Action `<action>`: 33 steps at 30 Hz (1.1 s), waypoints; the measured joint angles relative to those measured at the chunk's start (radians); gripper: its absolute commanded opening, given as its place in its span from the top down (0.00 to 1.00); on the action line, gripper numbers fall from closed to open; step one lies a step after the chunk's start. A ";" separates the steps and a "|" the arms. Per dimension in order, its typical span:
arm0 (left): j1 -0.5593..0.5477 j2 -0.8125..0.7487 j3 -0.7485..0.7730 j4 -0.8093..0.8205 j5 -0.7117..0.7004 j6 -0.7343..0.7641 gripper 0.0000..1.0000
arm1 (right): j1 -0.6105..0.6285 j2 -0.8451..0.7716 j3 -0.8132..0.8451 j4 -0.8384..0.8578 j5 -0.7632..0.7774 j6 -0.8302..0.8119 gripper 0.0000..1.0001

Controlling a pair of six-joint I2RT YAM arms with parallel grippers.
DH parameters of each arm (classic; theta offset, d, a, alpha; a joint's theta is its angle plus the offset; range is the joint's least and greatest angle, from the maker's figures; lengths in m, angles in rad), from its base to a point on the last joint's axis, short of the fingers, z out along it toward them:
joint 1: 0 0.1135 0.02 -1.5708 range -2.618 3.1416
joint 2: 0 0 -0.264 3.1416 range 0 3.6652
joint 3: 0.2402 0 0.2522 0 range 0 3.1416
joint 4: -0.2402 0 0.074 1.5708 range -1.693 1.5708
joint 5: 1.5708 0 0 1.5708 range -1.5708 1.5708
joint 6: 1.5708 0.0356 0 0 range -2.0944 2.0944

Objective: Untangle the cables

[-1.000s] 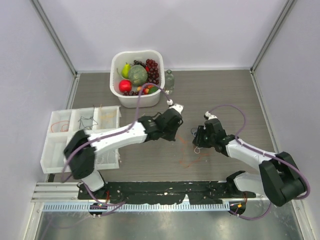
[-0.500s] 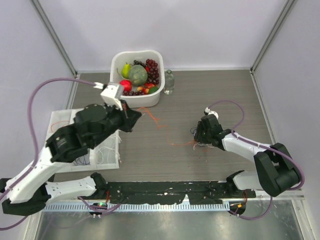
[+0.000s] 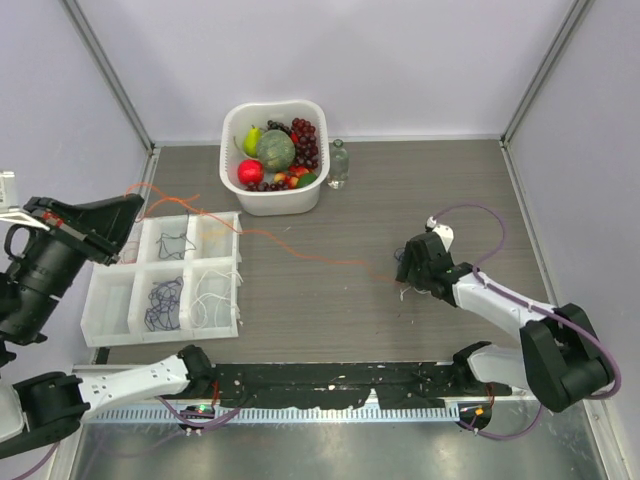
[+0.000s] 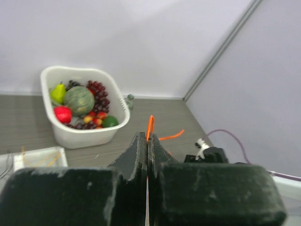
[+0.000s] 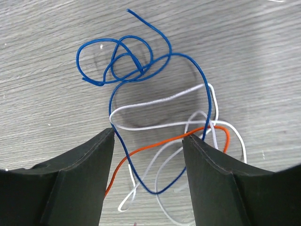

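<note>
Left gripper (image 4: pixel 147 143) is clenched on the orange cable (image 3: pixel 320 258), which stretches off to the right, all the way to the tangle (image 5: pixel 160 100). That tangle lies straight under the right gripper (image 5: pixel 148 141), jaws spread and holding nothing, so the right one's way closer.

Left arm (image 3: pixel 140 378) and right arm (image 3: pixel 500 300): white shells, black joint housings. A mauve hose (image 3: pixel 480 208) runs along each, with a loose loop at 3 o'clock. Left tool (image 4: pixel 147 160) and right tool (image 5: pixel 148 136): matte black, with grainy wedge fingers (image 5: pixel 80 179). Black base plate (image 3: pixel 330 378) at 6 o'clock, with a pale toothed rail (image 3: pixel 330 412) along its near edge.
</note>
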 measured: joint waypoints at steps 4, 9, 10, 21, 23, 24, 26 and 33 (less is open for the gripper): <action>0.000 -0.004 -0.051 -0.032 -0.066 0.001 1.00 | -0.005 -0.086 -0.031 -0.014 0.028 0.015 0.34; 0.000 0.037 -0.191 -0.077 -0.077 -0.001 1.00 | -0.006 -0.182 -0.069 -0.011 0.041 0.025 0.27; 0.000 0.056 -0.210 -0.084 -0.076 -0.003 1.00 | -0.006 -0.205 -0.081 -0.006 0.033 0.024 0.25; 0.000 0.324 -0.578 0.074 0.242 -0.005 1.00 | -0.008 -0.418 -0.166 0.033 -0.039 0.009 0.23; 0.000 0.430 -0.634 0.128 0.314 -0.010 1.00 | -0.008 -0.422 -0.166 0.037 -0.040 0.009 0.23; 0.000 0.496 -0.658 0.158 0.358 -0.014 1.00 | -0.008 -0.422 -0.166 0.037 -0.040 0.009 0.23; 0.000 0.621 -0.693 0.220 0.443 -0.032 0.98 | -0.008 -0.423 -0.166 0.038 -0.042 0.009 0.23; -0.003 0.879 -0.718 0.423 0.697 -0.092 0.76 | -0.008 -0.456 -0.182 0.042 -0.042 0.009 0.23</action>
